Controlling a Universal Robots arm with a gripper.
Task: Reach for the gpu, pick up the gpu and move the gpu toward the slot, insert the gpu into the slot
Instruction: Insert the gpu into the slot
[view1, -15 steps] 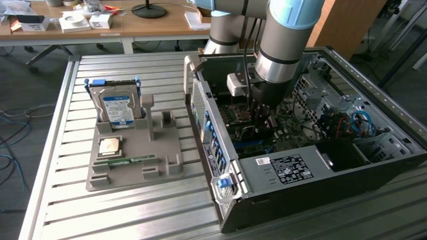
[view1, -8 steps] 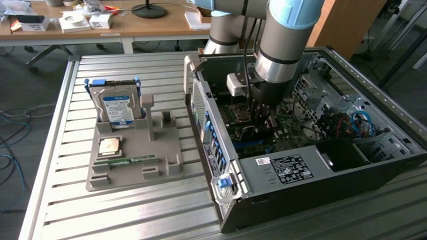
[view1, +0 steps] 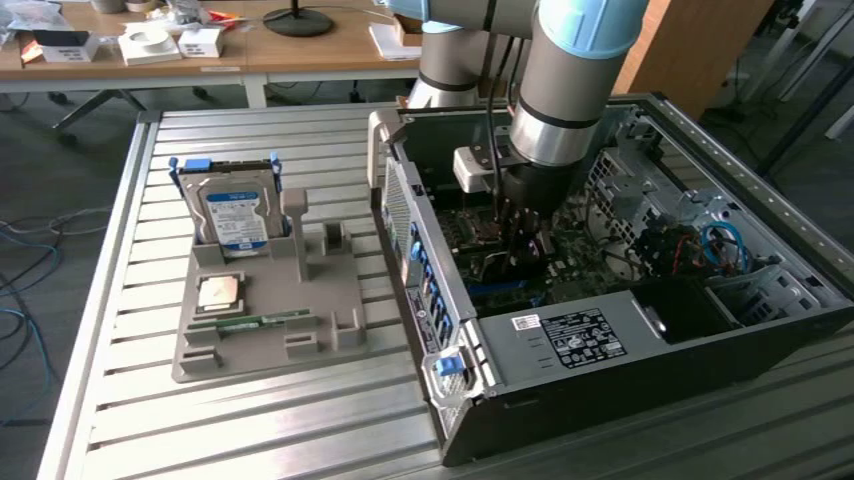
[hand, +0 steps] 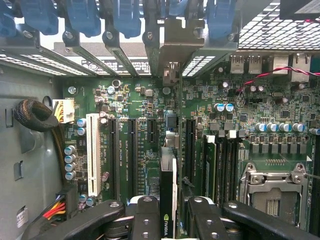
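Grey-and-pale-blue arm segments descend from above into an open computer case (view1: 641, 330) lying on its side on a slatted aluminium table (view1: 267, 420). Exterior view: the gripper (view1: 518, 238) sits low inside the case, just above the green motherboard (view1: 587, 265); how wide its fingers stand cannot be told from this side. Beside the case, toward the exterior view's left and well apart from the tool, a grey fixture tray (view1: 260, 330) carries an upright blue-labelled hard drive (view1: 234, 212), a square processor chip (view1: 220, 292) and a slim green memory stick (view1: 254, 322). Behind the table stands a wooden desk (view1: 200, 50) with small white boxes and a black lamp base; cables trail on the grey floor.

Wrist view: the two black fingers (hand: 145, 220) stand partly apart and clamp the gpu (hand: 168, 200), a thin dark card seen edge-on between them. The card hangs directly over the motherboard (hand: 150, 100), its edge just above the board. The slot (hand: 189, 147), a long black connector strip, runs just beside the held card; whether the card's edge touches it cannot be told. Farther from the tool lie a white connector strip (hand: 92, 152), more black strips, the silver processor socket (hand: 272, 192), and the case's rear bracket bays with blue clips (hand: 125, 20).
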